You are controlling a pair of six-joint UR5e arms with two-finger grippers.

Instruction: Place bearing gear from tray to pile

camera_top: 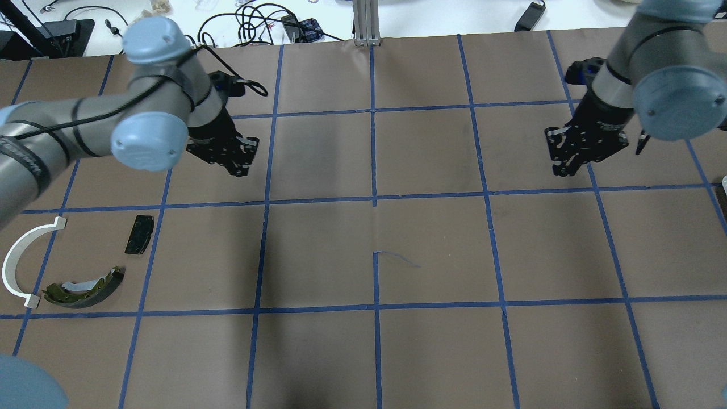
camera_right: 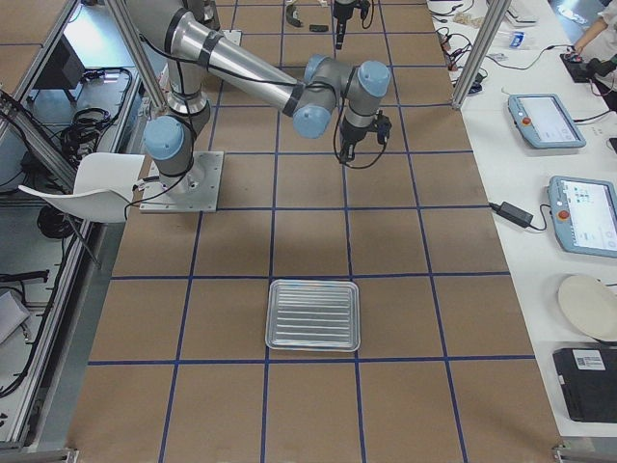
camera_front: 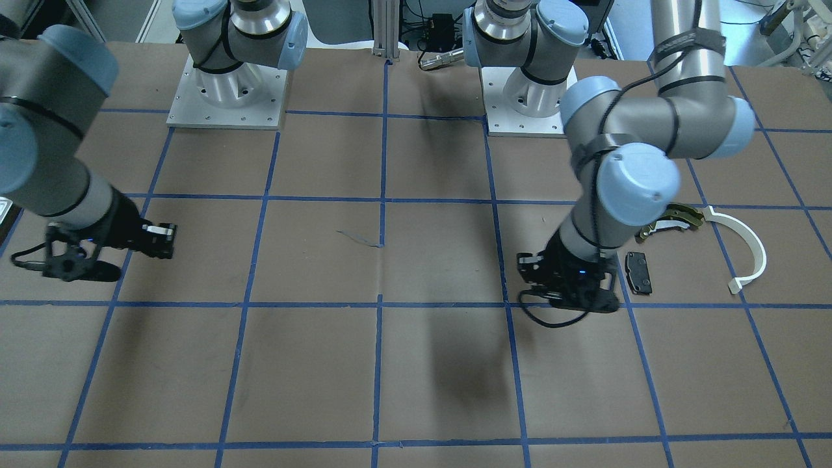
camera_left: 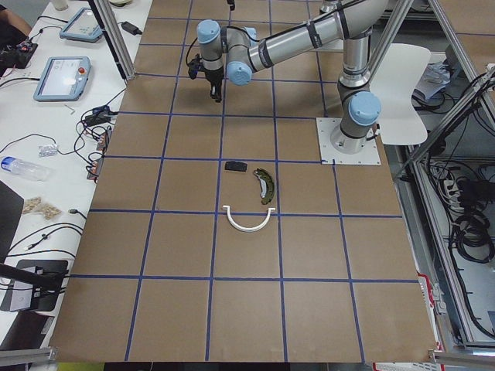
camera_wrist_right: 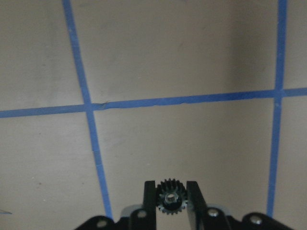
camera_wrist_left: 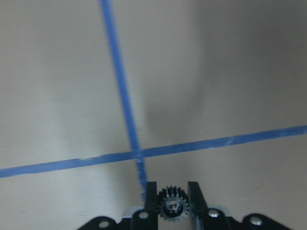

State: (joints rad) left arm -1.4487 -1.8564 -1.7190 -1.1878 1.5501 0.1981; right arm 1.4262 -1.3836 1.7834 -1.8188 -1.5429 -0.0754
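hidden: brake shoe [camera_front: 686,213] partly behind left arm; cropped: tray [camera_front: 3,207], only a rim sliver at frame edge; blurred: bearing gear [camera_wrist_left: 173,207], left wrist view

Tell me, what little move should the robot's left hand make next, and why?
Probably carry the left hand back toward the pile and lower it there. It grips a small black gear over bare table, while the dark brake pad, the brake shoe and the white arc lie a short way off, nearer the robot's base.
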